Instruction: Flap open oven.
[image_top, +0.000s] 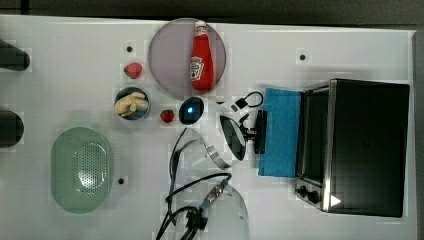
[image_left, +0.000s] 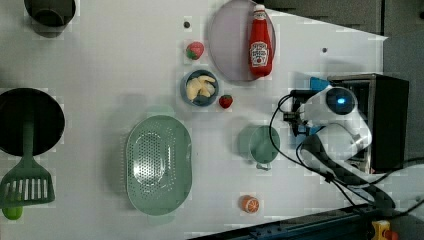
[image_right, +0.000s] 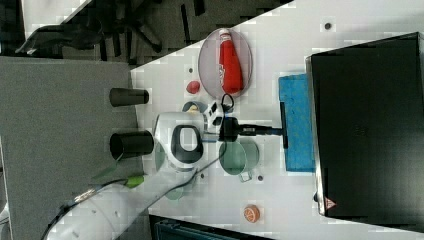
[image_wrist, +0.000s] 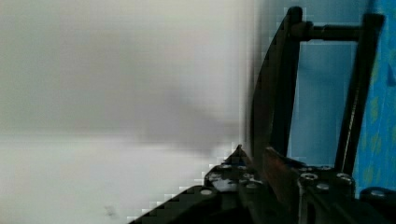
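Note:
The oven (image_top: 367, 145) is a black box with a silver front frame at the top view's right. Its blue-tinted door (image_top: 280, 132) is flapped down and lies nearly flat on the table in front of it. The black bar handle (image_top: 260, 131) runs along the door's outer edge. My gripper (image_top: 254, 132) reaches it from the table side and is shut on the bar. In the right view the oven (image_right: 367, 125), door (image_right: 298, 122) and gripper (image_right: 278, 131) stand the same way. The wrist view shows the bar (image_wrist: 275, 93) running up from between my fingers (image_wrist: 280, 170).
A ketchup bottle (image_top: 201, 55) lies on a grey plate (image_top: 167, 55). Two strawberries (image_top: 133, 70), a small bowl of food (image_top: 132, 103) and a green colander (image_top: 81, 169) lie toward the top view's left. A green cup (image_left: 260, 144) and an orange (image_left: 249, 204) sit near my arm.

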